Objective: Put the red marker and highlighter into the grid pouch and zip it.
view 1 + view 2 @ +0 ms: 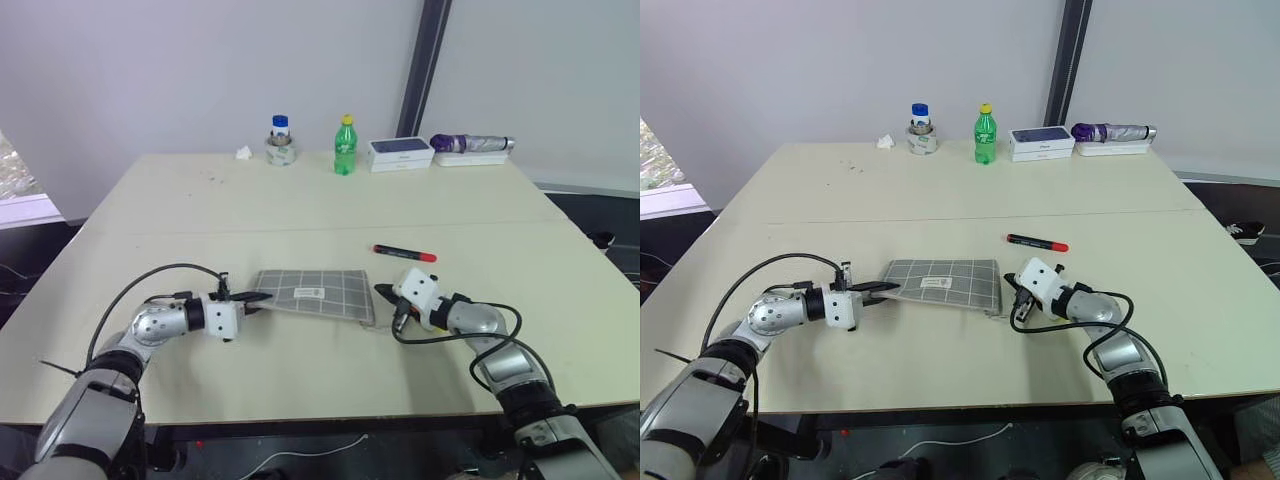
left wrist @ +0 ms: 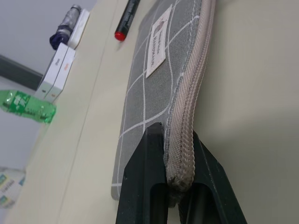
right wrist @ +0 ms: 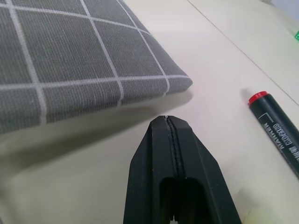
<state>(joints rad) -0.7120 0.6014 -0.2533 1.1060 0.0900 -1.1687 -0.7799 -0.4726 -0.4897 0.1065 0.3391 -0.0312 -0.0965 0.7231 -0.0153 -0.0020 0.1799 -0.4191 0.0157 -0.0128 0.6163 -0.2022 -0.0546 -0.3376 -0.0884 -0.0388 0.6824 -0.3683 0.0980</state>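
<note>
Grey grid pouch (image 1: 315,293) tilted, partly raised off table (image 1: 300,200); left gripper (image 2: 174,154) pinches its zipper edge. Right gripper (image 3: 169,122) pressed together, empty, near red marker (image 1: 404,252).

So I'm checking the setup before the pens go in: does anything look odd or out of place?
Nothing is spilled or damaged. One oddity: the left gripper is shut on the zipper edge of the grid pouch while the red marker lies outside it on the table. The right gripper is shut on nothing.
</note>
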